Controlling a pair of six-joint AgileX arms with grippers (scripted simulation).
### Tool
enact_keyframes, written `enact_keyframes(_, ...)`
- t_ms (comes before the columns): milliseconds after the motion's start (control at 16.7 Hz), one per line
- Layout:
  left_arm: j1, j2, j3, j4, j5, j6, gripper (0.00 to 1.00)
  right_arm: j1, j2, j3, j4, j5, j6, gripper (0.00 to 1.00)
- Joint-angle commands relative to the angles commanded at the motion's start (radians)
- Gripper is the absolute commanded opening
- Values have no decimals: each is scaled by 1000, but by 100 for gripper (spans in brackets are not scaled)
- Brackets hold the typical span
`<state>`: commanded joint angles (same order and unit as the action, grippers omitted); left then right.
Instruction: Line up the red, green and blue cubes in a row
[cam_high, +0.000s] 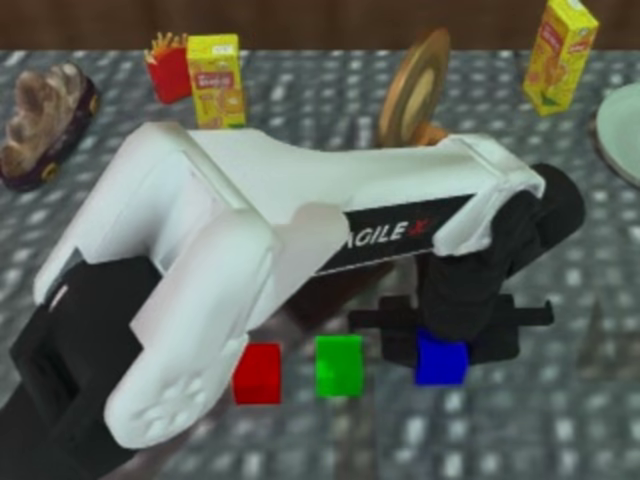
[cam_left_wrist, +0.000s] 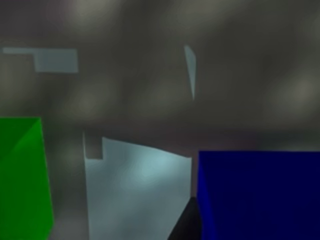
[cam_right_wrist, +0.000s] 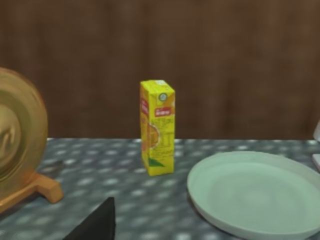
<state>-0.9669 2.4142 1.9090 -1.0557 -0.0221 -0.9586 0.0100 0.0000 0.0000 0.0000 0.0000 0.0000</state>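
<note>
White left arm (cam_high: 250, 240) lettered "AGILE", its gripper (cam_high: 447, 335) seemingly clasping the blue cube (cam_high: 441, 358), beside green cube (cam_high: 339, 365).

Your grey speckled table (cam_high: 560, 420) carries 3 cubes, red (cam_high: 258, 373), green (cam_high: 339, 365), blue (cam_high: 441, 358), plus 2 juice cartons (cam_high: 216, 80), fries carton (cam_high: 169, 66), bread (cam_high: 45, 120) and plate (cam_high: 622, 130).

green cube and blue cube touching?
Apart. The top view shows a strip of grey table between the green cube and the blue cube; the left wrist view shows the same gap.
</note>
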Motion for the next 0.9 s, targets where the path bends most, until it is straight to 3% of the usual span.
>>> enact_keyframes(120, 0, 0, 0, 0, 0, 0, 0, 0, 0, 0, 0, 0, 0, 100)
enact_keyframes(900, 0, 0, 0, 0, 0, 0, 98, 0, 0, 0, 0, 0, 0, 100)
